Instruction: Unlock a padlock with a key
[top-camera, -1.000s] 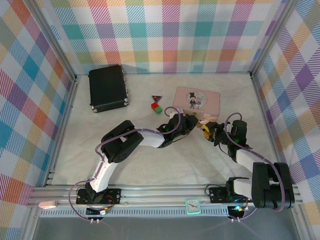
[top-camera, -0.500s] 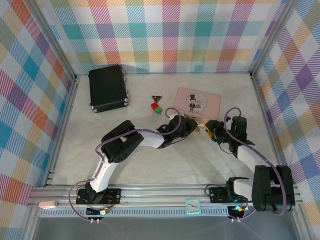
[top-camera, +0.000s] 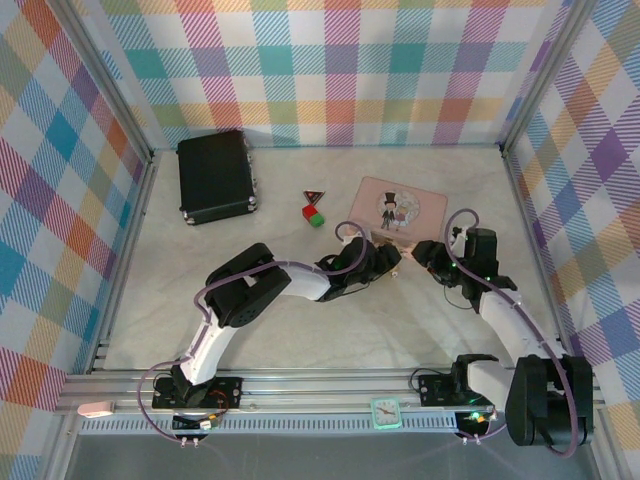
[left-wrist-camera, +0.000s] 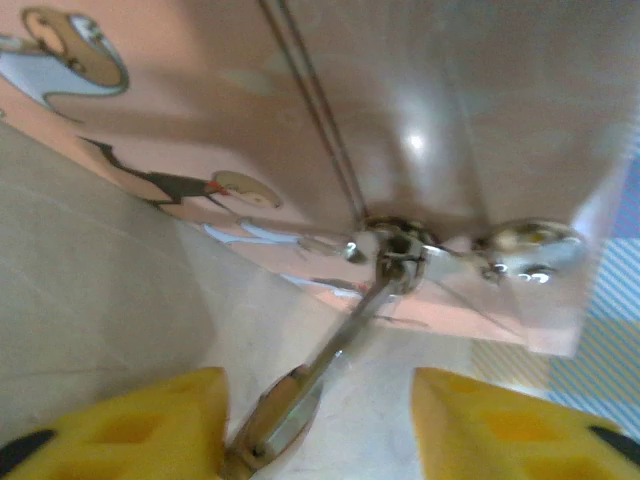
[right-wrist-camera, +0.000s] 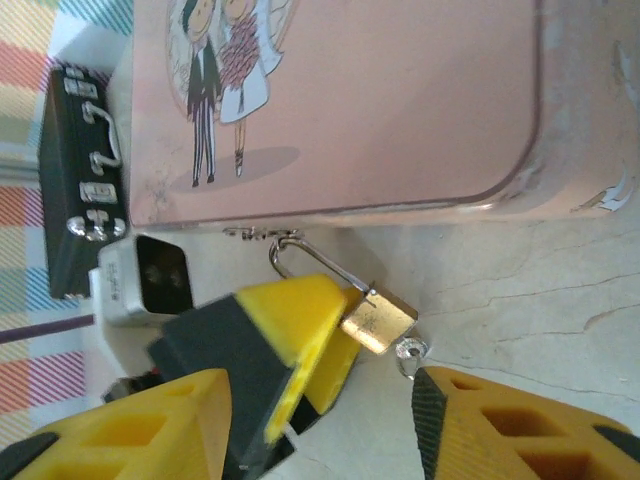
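Note:
The brass padlock (right-wrist-camera: 378, 320) hangs by its silver shackle (right-wrist-camera: 318, 258) from the hasp on the front of the pink box (right-wrist-camera: 370, 100). The small silver head of the key (right-wrist-camera: 410, 352) sticks out at the padlock's bottom. My left gripper (left-wrist-camera: 315, 405) is open, and the padlock (left-wrist-camera: 272, 428) lies close against one of its yellow fingers (right-wrist-camera: 300, 315). My right gripper (right-wrist-camera: 320, 390) is open too, just short of the padlock, with one fingertip near the key. In the top view both grippers (top-camera: 392, 258) (top-camera: 425, 252) meet at the box's front edge.
A black case (top-camera: 215, 177) lies at the back left. A red triangular piece (top-camera: 314, 196) and small red and green blocks (top-camera: 313, 214) sit left of the pink box (top-camera: 398, 205). Plaid walls close in the table on three sides.
Both grippers have opened. The left one has let go of the padlock, and the right one has drawn back a little to the right, off the key.

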